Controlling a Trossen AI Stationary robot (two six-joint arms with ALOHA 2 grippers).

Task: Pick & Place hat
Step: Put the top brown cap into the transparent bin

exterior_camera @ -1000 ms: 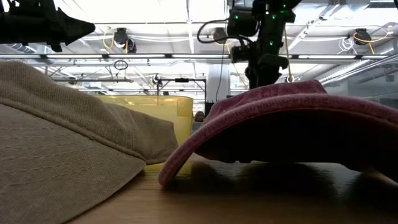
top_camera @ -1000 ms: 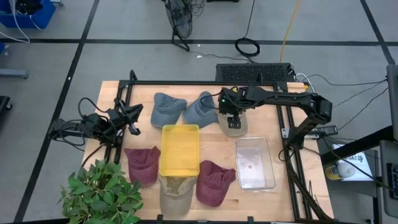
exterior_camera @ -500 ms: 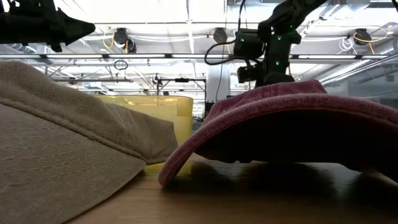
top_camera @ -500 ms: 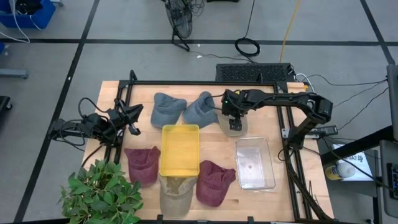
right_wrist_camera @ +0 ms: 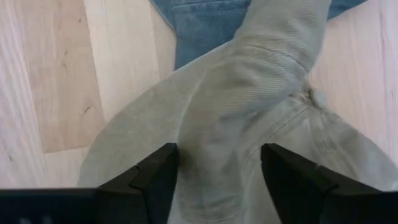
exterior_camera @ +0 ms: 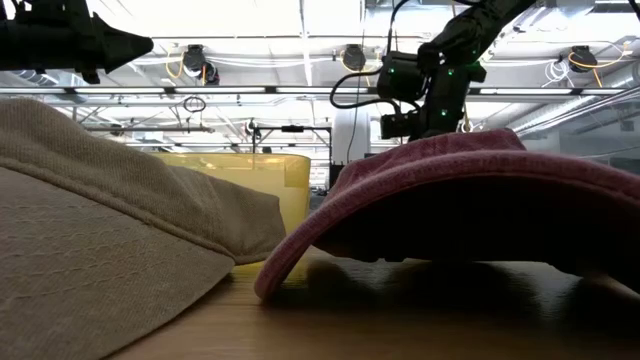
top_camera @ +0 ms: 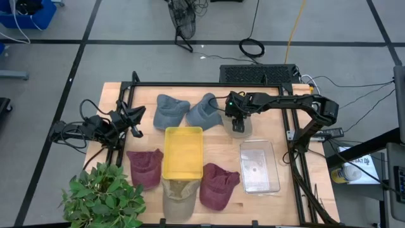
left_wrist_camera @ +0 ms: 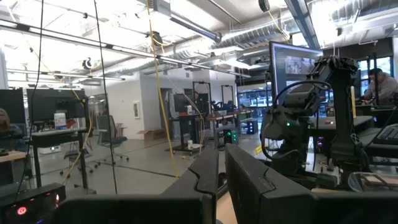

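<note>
A beige hat point(top_camera: 243, 130) lies on the wooden table right of two blue-grey hats point(top_camera: 171, 111) point(top_camera: 204, 111); its left part overlaps the nearer blue one point(right_wrist_camera: 205, 25). My right gripper point(top_camera: 237, 123) is down on it, closing on its cloth point(right_wrist_camera: 249, 93). In the low view a maroon hat point(exterior_camera: 470, 190) hides that gripper's fingers. My left gripper point(top_camera: 134, 124) waits, shut, at the table's left edge, its fingers point(left_wrist_camera: 219, 177) touching nothing. My right gripper has a raised fold of the beige hat's crown point(right_wrist_camera: 217, 137) between its two open fingers point(right_wrist_camera: 158, 177), coming from above and pointing down. The cloth bulges up between the fingers. The rest of the hat rests on the table and on the blue-grey hat's edge.
A yellow bin point(top_camera: 183, 130) sits mid-table and a clear bin point(top_camera: 273, 166) right of it. Two maroon hats point(top_camera: 145, 168) point(top_camera: 218, 185) and another beige hat point(top_camera: 177, 199) lie at the near edge. A potted plant point(top_camera: 104, 199) stands at the near left corner. A black frame point(top_camera: 190, 85) borders the table.
My right gripper has come down onto the beige hat and its arm has tipped from upright to slanting. The hat's cloth has bunched up under it.
</note>
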